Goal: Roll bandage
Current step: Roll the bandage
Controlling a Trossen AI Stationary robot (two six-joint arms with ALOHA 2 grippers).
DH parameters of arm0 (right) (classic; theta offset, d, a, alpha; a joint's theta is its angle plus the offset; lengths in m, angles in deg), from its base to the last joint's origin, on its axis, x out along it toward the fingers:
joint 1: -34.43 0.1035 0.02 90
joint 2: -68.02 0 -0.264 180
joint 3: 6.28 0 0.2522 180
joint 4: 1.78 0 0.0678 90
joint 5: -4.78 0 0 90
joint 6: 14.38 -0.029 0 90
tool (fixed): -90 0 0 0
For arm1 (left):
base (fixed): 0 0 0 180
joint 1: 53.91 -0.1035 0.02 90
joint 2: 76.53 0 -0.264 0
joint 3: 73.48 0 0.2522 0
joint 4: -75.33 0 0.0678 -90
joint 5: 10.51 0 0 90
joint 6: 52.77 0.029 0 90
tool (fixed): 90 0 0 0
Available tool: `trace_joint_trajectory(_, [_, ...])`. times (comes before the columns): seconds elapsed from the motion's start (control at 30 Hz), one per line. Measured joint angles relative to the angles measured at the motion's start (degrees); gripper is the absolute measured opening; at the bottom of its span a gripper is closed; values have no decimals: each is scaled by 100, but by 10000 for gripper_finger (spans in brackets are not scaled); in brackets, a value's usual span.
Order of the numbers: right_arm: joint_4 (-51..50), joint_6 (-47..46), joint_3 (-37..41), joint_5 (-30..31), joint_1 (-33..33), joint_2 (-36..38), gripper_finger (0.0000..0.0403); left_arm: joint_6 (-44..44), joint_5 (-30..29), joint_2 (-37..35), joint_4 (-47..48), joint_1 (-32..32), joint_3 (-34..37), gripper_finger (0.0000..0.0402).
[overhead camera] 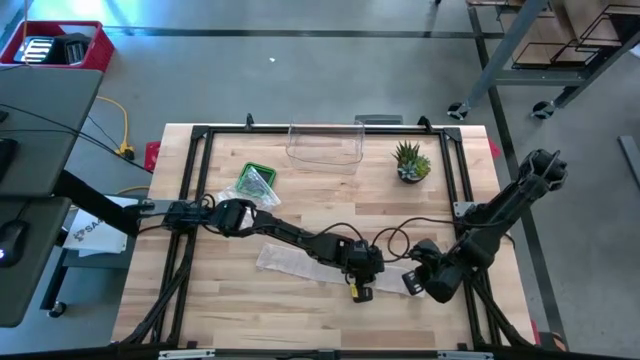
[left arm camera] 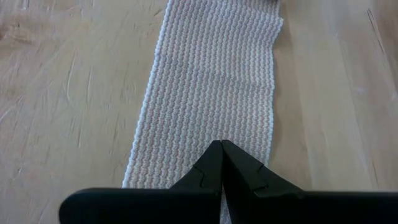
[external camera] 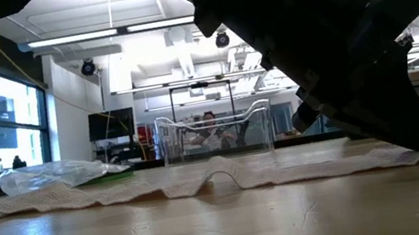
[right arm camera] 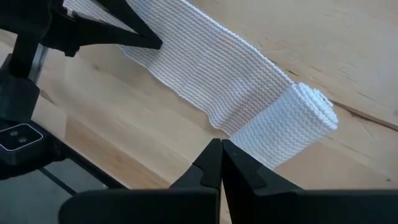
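Note:
A white woven bandage (overhead camera: pixel 300 262) lies flat along the near part of the wooden table, with a small hump (external camera: pixel 220 167) in it. Its right end is wound into a short roll (right arm camera: pixel 291 119) that rests on its side on the wood. My left gripper (left arm camera: pixel 221 146) is shut, its tips down on the flat stretch (right arm camera: pixel 186 56) left of the roll. My right gripper (right arm camera: pixel 221 144) is shut and hangs just by the roll's near end, at the table's near right (overhead camera: pixel 416 279). My left gripper presses its shut fingertips (right arm camera: pixel 149 42) onto the bandage's flat stretch (left arm camera: pixel 211 106), about the middle of its width. The fingers slant down from the table's left and lie along the strip. The bandage lies on the wood under them. My right gripper stands beside the roll; whether it touches it I cannot tell.
A clear plastic box (overhead camera: pixel 325 146) stands at the far edge, a small potted plant (overhead camera: pixel 410 163) to its right and a green packet in a clear bag (overhead camera: pixel 255 182) at the far left. Black frame rails (overhead camera: pixel 195 180) border the table.

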Motion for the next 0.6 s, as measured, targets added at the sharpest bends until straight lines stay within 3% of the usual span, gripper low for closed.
trace_joint_trajectory(0.6, [44, -50, 0, -2, -6, 0, 0, 2, -1, 0, -24, 0, 2, 0])
